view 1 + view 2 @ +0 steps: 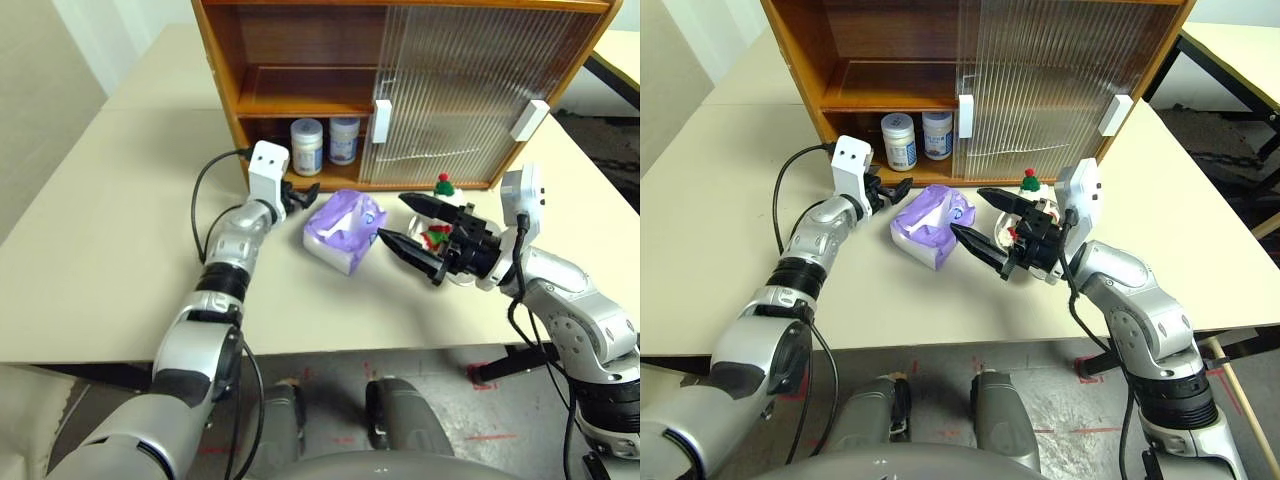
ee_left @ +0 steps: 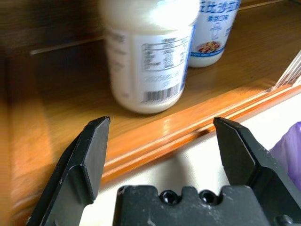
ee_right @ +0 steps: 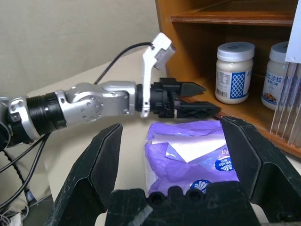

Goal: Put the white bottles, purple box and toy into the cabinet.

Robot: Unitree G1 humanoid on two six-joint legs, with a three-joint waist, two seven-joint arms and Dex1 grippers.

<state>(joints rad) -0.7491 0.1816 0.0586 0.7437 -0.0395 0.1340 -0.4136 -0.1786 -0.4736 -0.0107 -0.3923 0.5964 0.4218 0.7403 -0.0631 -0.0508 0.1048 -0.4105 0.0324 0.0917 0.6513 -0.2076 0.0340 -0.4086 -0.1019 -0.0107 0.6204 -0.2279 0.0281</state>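
Both white bottles (image 1: 318, 146) sit in cabinet (image 1: 300, 95); left gripper (image 1: 303, 194) & right gripper (image 1: 412, 225) wide, empty, flanking purple box (image 1: 345, 228) on tabletop (image 1: 120, 250).

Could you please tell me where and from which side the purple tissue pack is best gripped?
Probably across its short width, mid-body. The purple tissue pack lies flat on the table, and the open right claw already faces one end with a finger to either side. Coming straight on from there looks simplest. The wrap is soft and crinkled, so it may give. The left claw is open beside the cabinet.
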